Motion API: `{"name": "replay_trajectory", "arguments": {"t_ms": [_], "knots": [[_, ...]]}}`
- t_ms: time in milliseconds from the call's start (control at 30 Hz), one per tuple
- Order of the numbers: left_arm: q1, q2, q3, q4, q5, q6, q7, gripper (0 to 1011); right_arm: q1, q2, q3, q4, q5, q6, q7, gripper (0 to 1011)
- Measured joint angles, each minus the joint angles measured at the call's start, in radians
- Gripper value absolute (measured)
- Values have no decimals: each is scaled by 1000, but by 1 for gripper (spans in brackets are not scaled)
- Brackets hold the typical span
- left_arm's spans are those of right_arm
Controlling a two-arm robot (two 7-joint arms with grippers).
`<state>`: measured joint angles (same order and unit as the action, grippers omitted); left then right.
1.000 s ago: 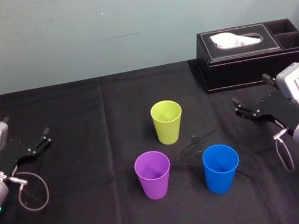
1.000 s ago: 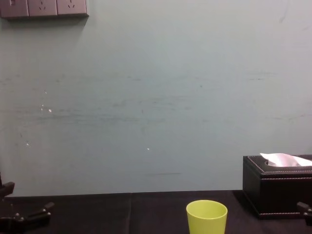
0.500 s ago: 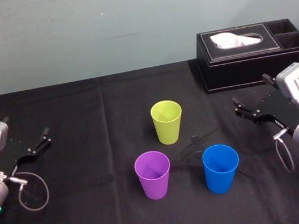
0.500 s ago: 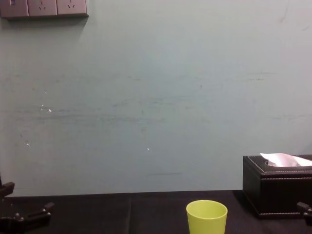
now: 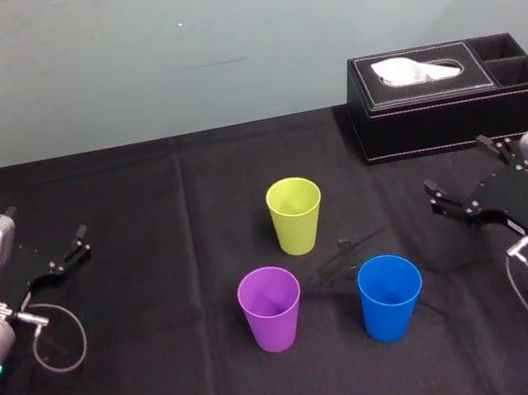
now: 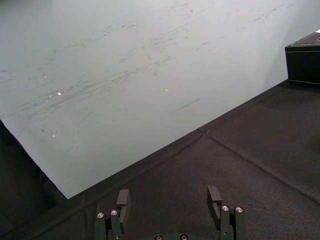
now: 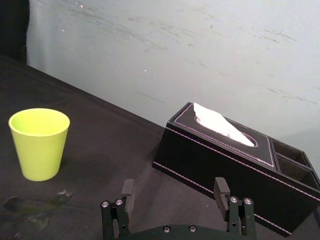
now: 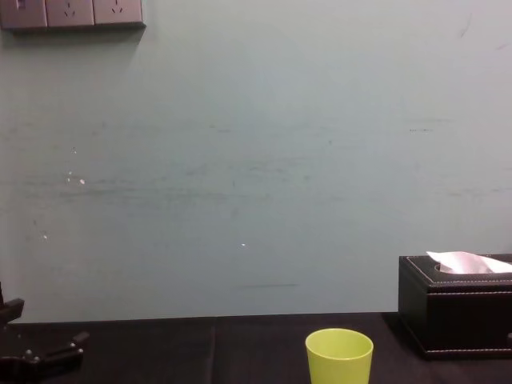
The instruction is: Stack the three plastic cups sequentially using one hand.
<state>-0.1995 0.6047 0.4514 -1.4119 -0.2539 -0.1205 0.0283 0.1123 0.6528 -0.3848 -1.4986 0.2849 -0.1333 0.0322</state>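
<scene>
Yellow-green cup (image 5: 296, 214), purple cup (image 5: 270, 308), blue cup (image 5: 391, 296) unmoved; R hand (image 7: 174, 187) open, shifted rightward; L hand (image 6: 168, 192) open, parked.

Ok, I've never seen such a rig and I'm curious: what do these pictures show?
A robot with two arms, each ending in a two-finger pincer. One picture looks down from its head, one forward from its chest, one from each wrist. The left pincer and right pincer are open and hold nothing, out at the sides of the black table. Three cups stand apart in the middle: a green cup behind, a purple cup and a blue cup nearer. A tissue box sits far right.
</scene>
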Motion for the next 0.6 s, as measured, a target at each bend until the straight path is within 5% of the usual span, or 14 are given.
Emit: {"name": "replay_trajectory", "arguments": {"t_ms": [600], "knots": [[0,0,0,0,0,0,0,1011,-240,139,186,-192,179,-56,153,1003]]}}
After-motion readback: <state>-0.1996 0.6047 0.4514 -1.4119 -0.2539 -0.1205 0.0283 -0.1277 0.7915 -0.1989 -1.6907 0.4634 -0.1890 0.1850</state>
